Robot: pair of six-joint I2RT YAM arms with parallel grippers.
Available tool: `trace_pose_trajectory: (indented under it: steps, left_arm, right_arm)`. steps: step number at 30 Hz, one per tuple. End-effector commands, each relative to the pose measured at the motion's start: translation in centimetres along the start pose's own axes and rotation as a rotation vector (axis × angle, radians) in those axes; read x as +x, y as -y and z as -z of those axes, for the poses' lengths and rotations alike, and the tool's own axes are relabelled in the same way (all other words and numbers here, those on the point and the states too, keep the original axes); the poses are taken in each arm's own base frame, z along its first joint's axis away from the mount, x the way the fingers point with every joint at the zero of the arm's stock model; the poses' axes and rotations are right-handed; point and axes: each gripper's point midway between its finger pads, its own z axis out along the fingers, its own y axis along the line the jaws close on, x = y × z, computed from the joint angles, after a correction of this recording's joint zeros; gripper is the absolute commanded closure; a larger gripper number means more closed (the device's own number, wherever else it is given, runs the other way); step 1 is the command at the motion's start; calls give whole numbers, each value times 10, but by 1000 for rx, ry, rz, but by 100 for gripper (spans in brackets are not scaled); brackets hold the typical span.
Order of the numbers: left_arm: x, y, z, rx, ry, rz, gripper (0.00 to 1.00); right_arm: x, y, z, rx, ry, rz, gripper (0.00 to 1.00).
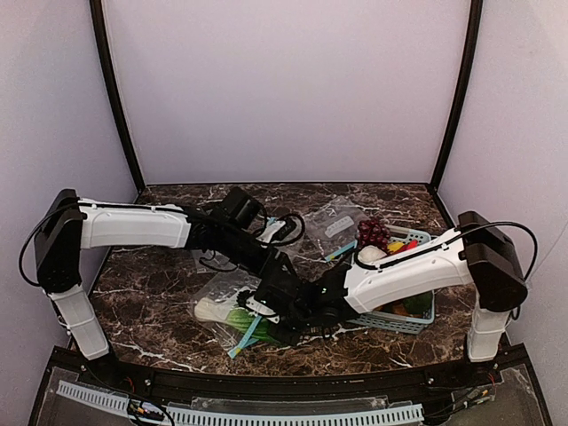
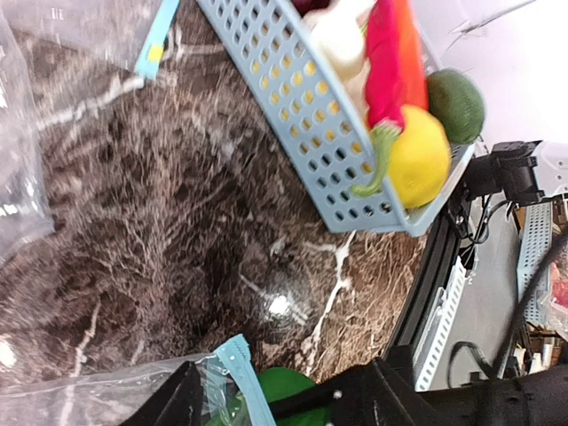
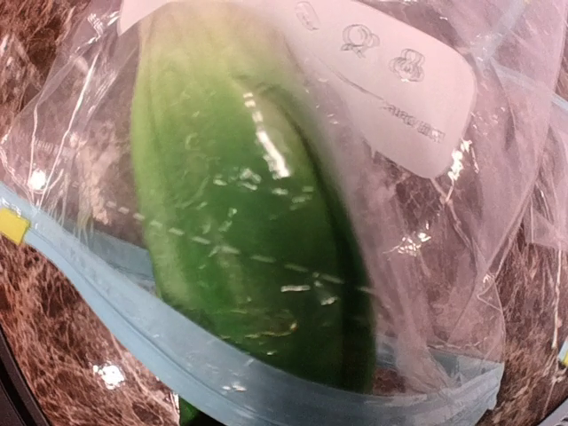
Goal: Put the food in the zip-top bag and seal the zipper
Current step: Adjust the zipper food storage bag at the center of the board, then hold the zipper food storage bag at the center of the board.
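Where the zip-top bag (image 1: 220, 291) lies, its zipper (image 1: 247, 335) faces the table's (image 1: 146, 297) edge.

A: What is the table (image 1: 151, 319) like?

B: Dark brown marble pattern with white veins. A small bright glare of light (image 2: 280, 304) sits on it toward the near edge.

A: And around it?

B: Plain pale panels: a far wall (image 1: 284, 89), a left wall (image 1: 49, 106) and a right wall (image 1: 524, 115). A left black post (image 1: 115, 98) and a right black post (image 1: 458, 89) rise from the far corners. A black rail (image 1: 284, 383) runs along the near edge, with a white slotted strip (image 1: 266, 415) just nearer.
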Motion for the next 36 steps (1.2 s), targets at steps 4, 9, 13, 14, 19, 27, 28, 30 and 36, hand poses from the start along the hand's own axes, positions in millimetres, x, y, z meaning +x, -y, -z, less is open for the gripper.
trace_pose_trajectory:
  steps: [4, 9, 13, 14, 19, 27, 28, 30, 36]
  left_arm:
    - [-11, -15, 44, -97, 81, -20, 33]
    - [-9, -20, 66, -143, 119, -37, 28]
    - [-14, -26, 84, -197, 168, -36, 23]
    - [-12, -30, 86, -218, 176, -33, 22]
    - [-8, -23, 101, -218, 229, -57, 16]
    - [52, -13, 84, -347, 143, -111, 27]
    - [62, -8, 81, -339, 139, -104, 32]
    - [74, -5, 79, -349, 138, -94, 34]
    - [94, 6, 61, -324, 120, -108, 27]
  right_arm:
    - [-1, 0, 8, -10, 34, -33, 45]
    - [2, 3, 28, -21, 65, -86, 25]
    - [6, 4, 41, -33, 84, -136, 14]
    - [8, 4, 43, -37, 88, -155, 9]
    - [16, 8, 60, -69, 97, -324, 1]
    - [23, -4, 79, -253, 158, -770, 1]
    - [26, -6, 76, -268, 154, -813, 3]
    - [34, -10, 67, -278, 133, -879, 6]
    - [24, -20, 50, -344, 176, -908, 15]
